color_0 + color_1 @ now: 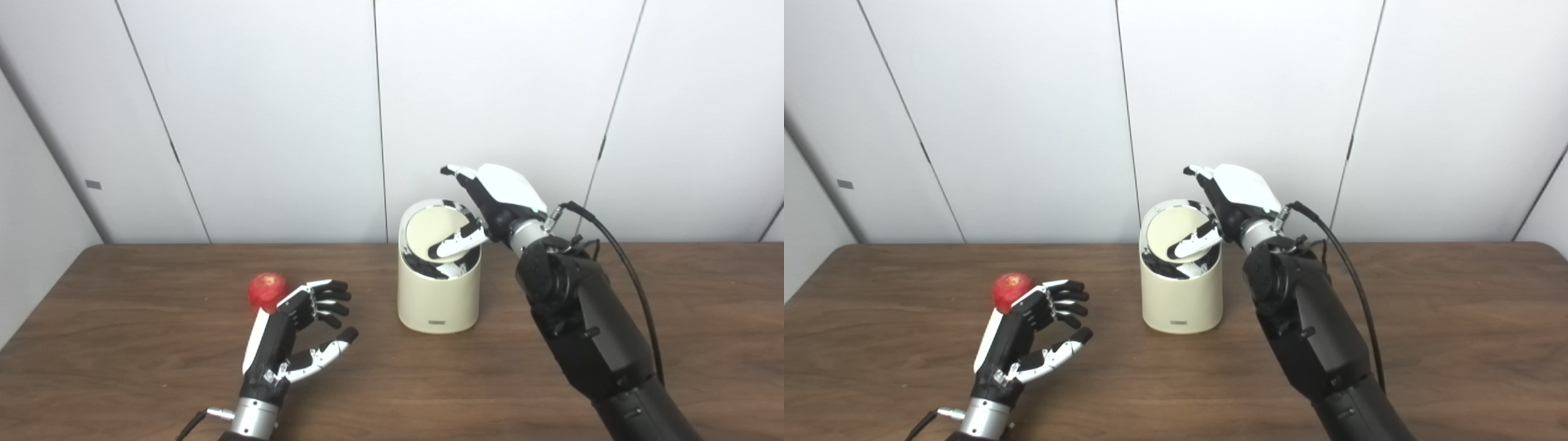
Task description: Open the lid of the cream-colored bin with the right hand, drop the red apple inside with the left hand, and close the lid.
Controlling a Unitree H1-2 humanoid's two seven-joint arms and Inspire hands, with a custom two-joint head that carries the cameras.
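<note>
Left hand beside apple

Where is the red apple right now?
The red apple sits on the table, left of the cream bin, just behind the open left hand, which isn't holding it.

Lab, bare white panels, wooden table

- 1 red apple
- 1 cream-colored bin
- 1 round lid on that bin
- 2 robot hands: left hand, right hand
- 1 wooden table
- 1 black cable at right wrist
</note>
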